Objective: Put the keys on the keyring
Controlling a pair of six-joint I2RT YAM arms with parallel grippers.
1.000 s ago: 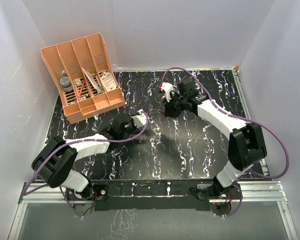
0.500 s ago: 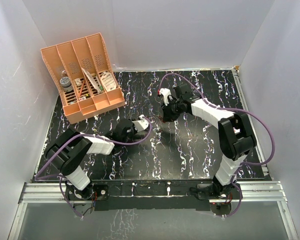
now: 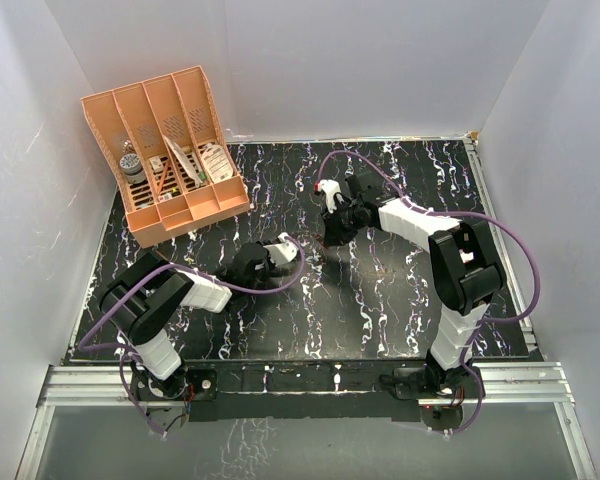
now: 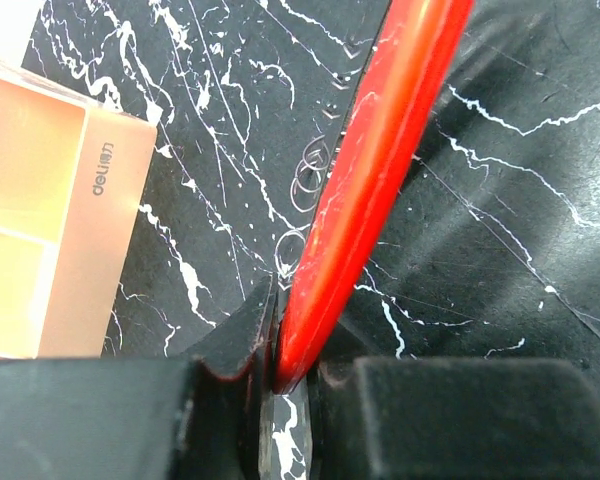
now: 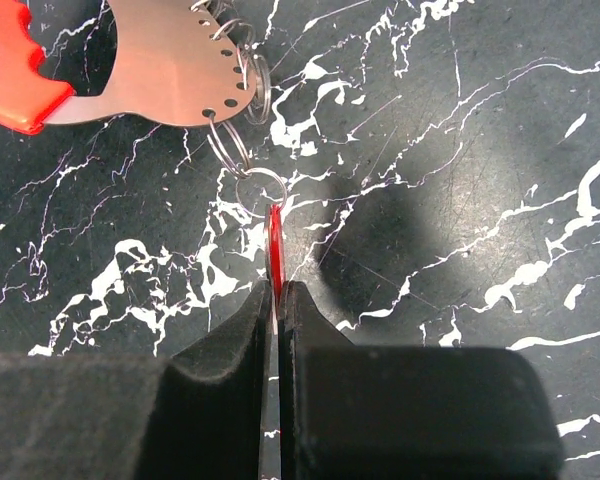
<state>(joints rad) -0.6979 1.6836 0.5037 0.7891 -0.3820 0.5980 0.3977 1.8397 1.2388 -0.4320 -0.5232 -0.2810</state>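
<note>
Left gripper [image 4: 280,352] jaws clamp keyring [image 4: 380,180] rim; right gripper [image 5: 278,300] jaws pinch key [image 5: 274,238]. Advise: steady keyring, feed split ring [image 5: 261,187] slowly.

The bench [image 3: 380,300] is black with white veining. An orange slotted organizer [image 3: 190,210] stands at its far left corner, turned slightly askew to the bench's edges.

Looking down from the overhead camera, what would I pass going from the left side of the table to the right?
Orange organizer → left gripper, jaws shut on the keyring → right gripper, jaws shut on the key.
</note>
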